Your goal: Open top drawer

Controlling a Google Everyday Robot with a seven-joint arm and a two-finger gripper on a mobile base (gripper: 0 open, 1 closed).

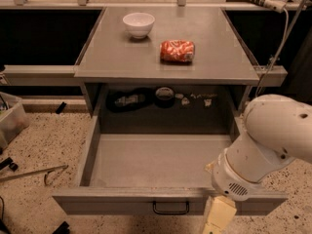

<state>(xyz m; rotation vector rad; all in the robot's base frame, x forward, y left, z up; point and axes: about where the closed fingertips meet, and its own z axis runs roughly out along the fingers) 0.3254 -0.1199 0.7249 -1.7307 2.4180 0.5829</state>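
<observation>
The top drawer [156, 160] is a wide shallow grey metal drawer. It stands pulled far out from under the grey cabinet top [165, 57], and its inside is bare. Its flat front [117, 204] faces me at the bottom, with a small black loop handle [170, 208] at its centre. My white arm [268, 140] comes in from the right. The gripper [217, 218] hangs at the drawer's front edge, just right of the handle, and runs off the bottom of the view.
A white bowl [138, 24] and a red crushed can [177, 51] lie on the cabinet top. Dark items and a tape roll [164, 94] sit in the recess behind the drawer. A clear bin [10, 121] and loose tools lie on the speckled floor at left. Cables hang at the right.
</observation>
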